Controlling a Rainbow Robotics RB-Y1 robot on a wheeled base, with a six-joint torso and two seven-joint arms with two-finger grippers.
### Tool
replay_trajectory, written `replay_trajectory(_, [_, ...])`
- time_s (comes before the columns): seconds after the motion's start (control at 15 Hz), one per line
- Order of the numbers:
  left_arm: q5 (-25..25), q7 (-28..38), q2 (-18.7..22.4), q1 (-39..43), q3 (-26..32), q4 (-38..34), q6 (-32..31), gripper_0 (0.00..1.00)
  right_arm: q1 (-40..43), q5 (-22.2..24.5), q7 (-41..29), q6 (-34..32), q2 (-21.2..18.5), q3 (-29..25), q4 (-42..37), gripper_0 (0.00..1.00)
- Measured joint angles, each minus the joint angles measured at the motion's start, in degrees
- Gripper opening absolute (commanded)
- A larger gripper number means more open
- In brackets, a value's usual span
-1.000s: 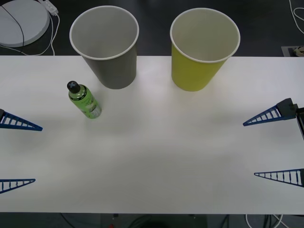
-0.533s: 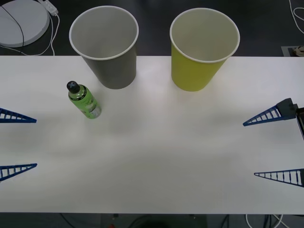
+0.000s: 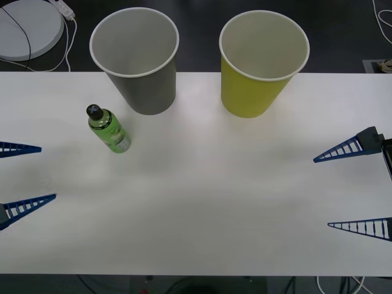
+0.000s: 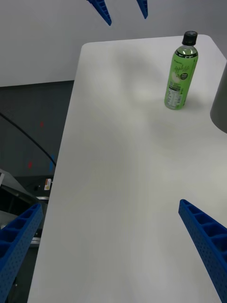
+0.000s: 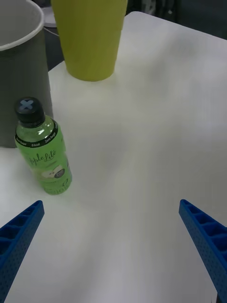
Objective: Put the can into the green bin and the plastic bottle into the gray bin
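Left pincer (image 3: 21,174) still gapes wide; we judge it lining up on the small bright-green black-capped plastic bottle (image 3: 109,129) just ahead, upright, ungrasped.

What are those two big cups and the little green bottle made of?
The gray bin and the green bin look like matte paper: thin white rolled rims, pale insides. The plastic bottle seems clear glossy plastic, tinted by green liquid, with a black cap and a printed label.

gray bin (image 4: 220,102) mostly cropped off
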Motion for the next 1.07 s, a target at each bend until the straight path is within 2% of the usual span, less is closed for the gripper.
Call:
replay_trajectory(0.33, [-0.23,-1.61,-3.18,4.39,-0.05,-3.58,10.25,1.00,0.00,0.00,0.00,0.00,0.00,0.00,0.00,1.00])
replay_trajectory(0.73, [-5.20,-2.86,-6.85,8.20,-0.16,-7.70,20.70,1.00,0.00,0.00,0.00,0.00,0.00,0.00,0.00,1.00])
replay_trajectory(1.07, [-7.82,-4.37,-9.62,7.00,-5.75,-8.19,27.90,1.00,0.00,0.00,0.00,0.00,0.00,0.00,0.00,1.00])
